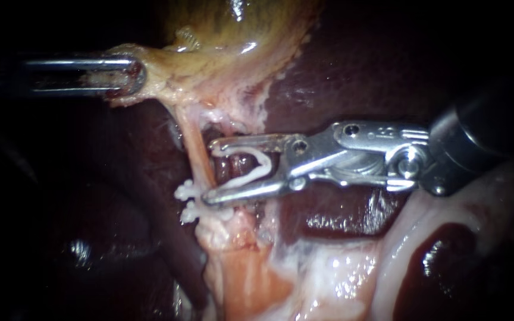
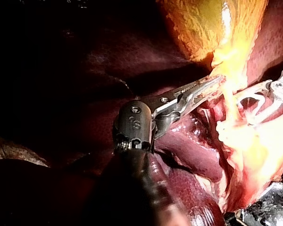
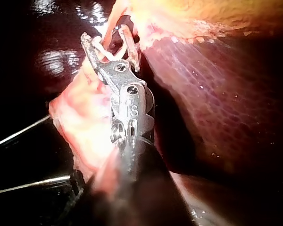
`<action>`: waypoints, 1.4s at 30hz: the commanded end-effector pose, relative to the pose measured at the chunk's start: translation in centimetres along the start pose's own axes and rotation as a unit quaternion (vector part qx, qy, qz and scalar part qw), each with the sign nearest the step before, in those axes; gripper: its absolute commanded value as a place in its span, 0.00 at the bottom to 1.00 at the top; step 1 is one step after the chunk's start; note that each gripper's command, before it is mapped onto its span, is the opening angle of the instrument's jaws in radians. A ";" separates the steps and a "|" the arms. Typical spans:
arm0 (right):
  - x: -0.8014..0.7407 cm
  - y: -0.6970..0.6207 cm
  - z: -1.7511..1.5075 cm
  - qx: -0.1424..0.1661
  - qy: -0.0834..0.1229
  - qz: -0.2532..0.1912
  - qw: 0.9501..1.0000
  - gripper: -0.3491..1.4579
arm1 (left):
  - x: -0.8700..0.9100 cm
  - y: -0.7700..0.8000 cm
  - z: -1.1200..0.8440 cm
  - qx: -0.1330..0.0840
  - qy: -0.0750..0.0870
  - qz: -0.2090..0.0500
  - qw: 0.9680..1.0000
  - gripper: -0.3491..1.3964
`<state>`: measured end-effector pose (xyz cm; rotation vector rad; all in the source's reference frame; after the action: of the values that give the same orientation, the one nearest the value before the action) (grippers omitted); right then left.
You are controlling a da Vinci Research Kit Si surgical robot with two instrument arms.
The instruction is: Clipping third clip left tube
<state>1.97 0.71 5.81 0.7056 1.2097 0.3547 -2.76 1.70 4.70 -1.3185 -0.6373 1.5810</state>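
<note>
Meanwhile, the left instrument (image 1: 132, 75) is clamping its jaws on the gallbladder (image 1: 209, 53), apparently to stretch the left tube (image 1: 199, 157), while the right instrument (image 1: 209, 171) is holding an open white clip (image 1: 256, 168) in its spread jaws, their tips reaching that tube just above two clips (image 1: 187, 191) already seated, seemingly lining up a third

My left instrument (image 1: 123, 74): bright steel slotted jaws, black barrel wrist with round pin heads. My right instrument (image 1: 209, 171): silver jaws, hinge screws at 3 o'clock from the tips, ribbed steel links, dark round shaft.
</note>
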 end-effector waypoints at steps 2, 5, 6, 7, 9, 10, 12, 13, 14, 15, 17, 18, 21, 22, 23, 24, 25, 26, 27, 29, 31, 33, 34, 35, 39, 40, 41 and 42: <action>-0.03 0.08 0.02 -0.001 0.000 0.002 1.000 0.47 | 0.00 0.00 0.01 -0.001 0.000 0.000 1.000 0.00; 0.00 0.17 0.11 -0.004 0.003 0.006 1.000 0.47 | 0.00 0.00 0.02 0.000 0.000 0.000 1.000 0.00; 0.02 0.19 0.16 -0.005 0.005 0.006 1.000 0.47 | -0.01 0.00 0.02 0.000 0.000 0.000 1.000 0.00; 0.05 0.21 0.22 -0.001 0.009 0.006 1.000 0.47 | -0.01 0.00 0.03 0.000 0.000 0.000 1.000 0.00; 0.10 0.24 0.33 0.002 0.015 0.009 1.000 0.47 | -0.01 0.00 0.03 0.000 0.000 0.000 1.000 0.00; 0.13 0.26 0.40 0.007 0.019 0.012 1.000 0.47 | -0.01 0.00 0.03 0.000 0.000 0.000 1.000 0.00; 0.18 0.29 0.50 0.013 0.025 0.015 0.999 0.47 | -0.01 0.00 0.03 0.000 0.000 0.000 1.000 0.00; 0.20 0.30 0.54 0.019 0.029 0.016 0.999 0.47 | -0.01 0.00 0.03 0.000 0.000 0.000 1.000 0.00; 0.23 0.31 0.59 0.020 0.037 0.017 0.999 0.47 | -0.01 0.00 0.03 0.000 0.000 0.000 1.000 0.00; 0.26 0.31 0.61 0.022 0.043 0.016 0.999 0.47 | -0.01 0.00 0.03 0.000 0.000 0.000 1.000 0.00; 0.32 0.29 0.63 0.019 0.056 0.015 0.998 0.47 | -0.01 -0.01 0.03 -0.001 0.000 0.000 1.000 0.00; 0.36 0.27 0.62 0.019 0.061 0.016 0.998 0.47 | -0.01 -0.02 0.02 -0.001 0.000 0.000 1.000 0.00; 0.51 0.17 0.58 0.019 0.065 0.019 0.998 0.47 | -0.01 -0.03 0.02 -0.001 0.000 0.000 1.000 0.00; 0.57 0.13 0.56 0.020 0.065 0.021 0.997 0.47 | -0.01 -0.03 0.02 -0.001 -0.001 0.000 1.000 0.00; 0.62 0.10 0.55 0.021 0.067 0.022 0.997 0.47 | -0.01 -0.03 0.02 -0.001 -0.001 0.000 1.000 0.00; 0.65 0.07 0.54 0.021 0.069 0.022 0.997 0.47 | -0.01 -0.03 0.02 -0.001 -0.001 0.000 1.000 0.00; 0.68 0.04 0.53 0.022 0.072 0.022 0.997 0.47 | -0.01 -0.03 0.02 -0.001 -0.001 0.001 1.000 0.00; 0.72 0.00 0.54 0.024 0.077 0.023 0.997 0.47 | -0.01 -0.03 0.02 -0.001 -0.001 0.001 1.000 0.00; 0.74 -0.04 0.54 0.025 0.078 0.023 0.996 0.47 | -0.01 -0.03 0.02 -0.001 -0.001 0.001 1.000 0.00; 0.78 -0.09 0.55 0.027 0.079 0.022 0.996 0.46 | -0.01 -0.03 0.02 -0.001 -0.001 0.001 1.000 0.00; 0.81 -0.13 0.56 0.028 0.079 0.025 0.996 0.46 | -0.01 -0.03 0.02 -0.001 -0.001 0.001 1.000 0.00; 0.82 -0.13 0.55 0.028 0.080 0.026 0.996 0.45 | -0.01 -0.03 0.02 -0.001 -0.001 0.001 1.000 0.00; 0.82 -0.13 0.54 0.028 0.080 0.026 0.996 0.45 | -0.01 -0.03 0.02 -0.001 -0.001 0.001 1.000 0.00; 0.82 -0.13 0.53 0.028 0.080 0.026 0.996 0.44 | -0.01 -0.03 0.02 -0.001 -0.001 0.001 1.000 0.00; 0.78 -0.14 0.40 0.031 0.079 0.026 0.996 0.31 | -0.01 -0.03 0.02 -0.001 -0.001 0.001 1.000 0.00; 0.77 -0.14 0.38 0.031 0.079 0.026 0.996 0.28 | -0.01 -0.03 0.02 -0.001 -0.001 0.001 1.000 0.00; 0.77 -0.13 0.37 0.032 0.079 0.026 0.996 0.25 | -0.01 -0.03 0.02 -0.001 -0.001 0.001 1.000 0.00; 0.77 -0.13 0.36 0.032 0.079 0.024 0.996 0.22 | -0.01 -0.03 0.02 -0.001 -0.001 0.001 1.000 0.00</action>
<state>2.53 0.98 5.23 0.7748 1.3596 0.4242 -2.76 1.71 4.74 -1.3200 -0.6397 1.5826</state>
